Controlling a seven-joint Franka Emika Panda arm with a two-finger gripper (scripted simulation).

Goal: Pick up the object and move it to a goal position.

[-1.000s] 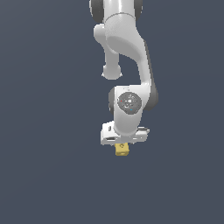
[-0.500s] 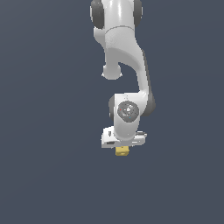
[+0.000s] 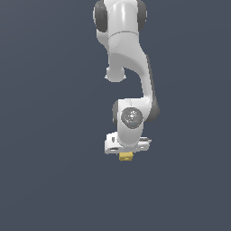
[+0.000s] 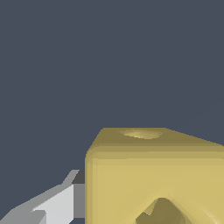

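The yellow cube [image 3: 126,156] sits directly under the tool [image 3: 126,153].

— What sort of place is showing here?
— A simulator's bare scene: flat slate-blue backdrop [image 3: 45,135] is filling everything (no walls or furniture), and the white arm [image 3: 128,67] is looking smoothly rendered.

My arm [image 3: 128,54] is glossy white with dark grey bands at the joints and a speckled grey disc on the wrist. My gripper [image 3: 127,153] is white too, its finger [image 4: 48,203] shaded white to grey. The cube [image 4: 153,175] is mustard yellow, with a paler dimple on one face and what may be a darker olive hollow on another. The backdrop [image 3: 45,135] is plain slate blue-grey.
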